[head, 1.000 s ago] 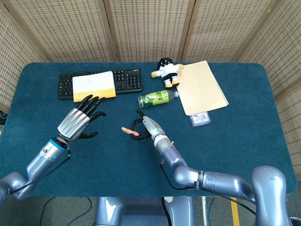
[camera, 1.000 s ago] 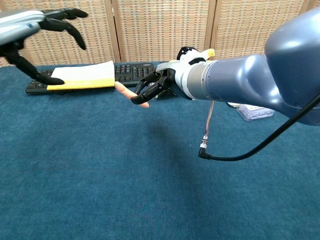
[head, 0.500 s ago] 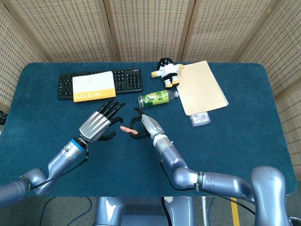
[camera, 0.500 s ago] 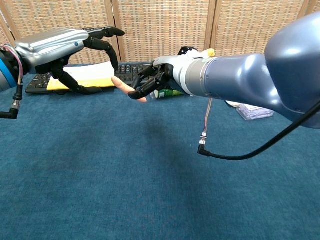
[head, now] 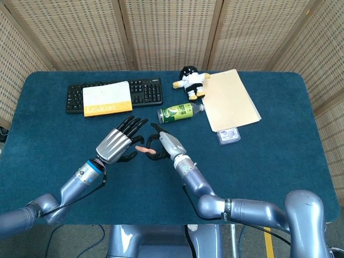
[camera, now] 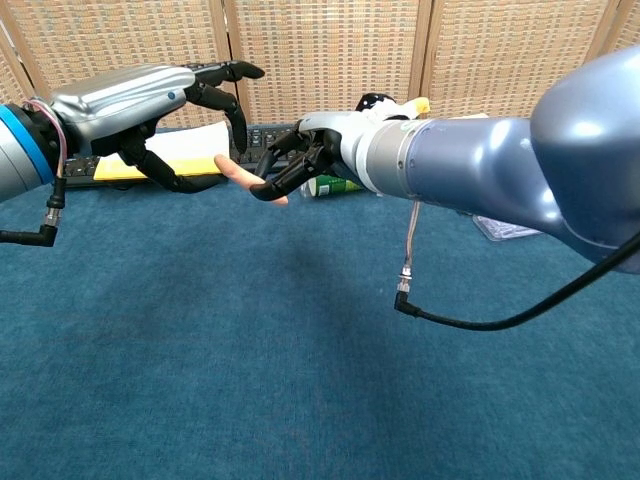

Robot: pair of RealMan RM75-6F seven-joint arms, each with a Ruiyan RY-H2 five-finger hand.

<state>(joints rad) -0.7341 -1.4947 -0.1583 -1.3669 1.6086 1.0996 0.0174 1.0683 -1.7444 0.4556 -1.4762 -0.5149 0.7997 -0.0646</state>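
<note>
The right hand (head: 163, 144) is closed on a pink stick (head: 144, 149), held above mid-table (head: 269, 172). Its long axis is pointed left, free end just beside the left hand (head: 119, 143), whose fingers are spread open, empty. A bottle (head: 179, 112) lies behind.

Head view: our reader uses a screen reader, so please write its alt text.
The right hand holds a pink stick out beside the open left hand over a blue table. Behind lie a keyboard, bottle, plush and folder.
</note>
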